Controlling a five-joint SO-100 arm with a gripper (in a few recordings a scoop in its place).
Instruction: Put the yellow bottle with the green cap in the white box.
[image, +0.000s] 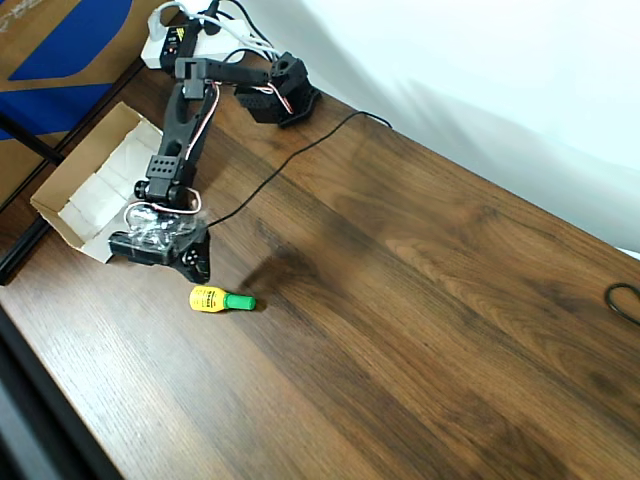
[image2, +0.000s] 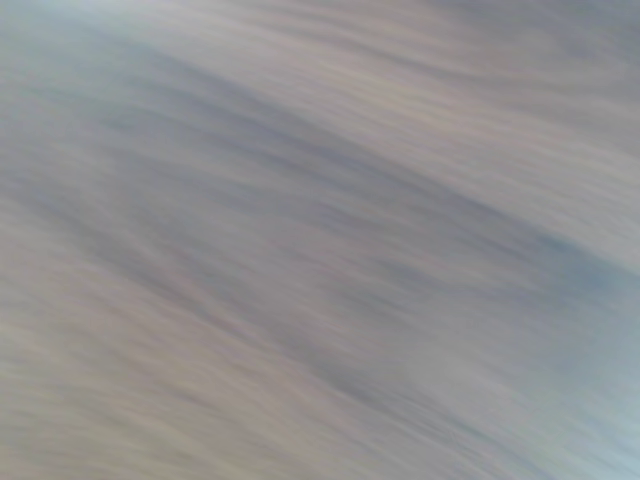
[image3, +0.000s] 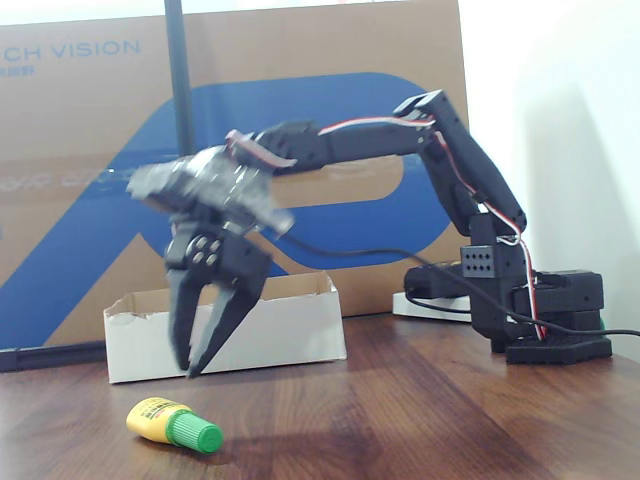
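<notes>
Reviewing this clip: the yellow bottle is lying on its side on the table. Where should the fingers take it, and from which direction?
Probably from straight above, fingers closing across the yellow body of the yellow bottle, not the narrower green cap. It lies flat on the table with clear wood around it, so its sides are reachable. The gripper hangs above it, fingers pointing down and shut together.

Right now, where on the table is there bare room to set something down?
Bare wood runs from the yellow bottle right to the wall, past the black cable. Crowded: the left corner, where the white box, arm base and gripper cluster.
</notes>
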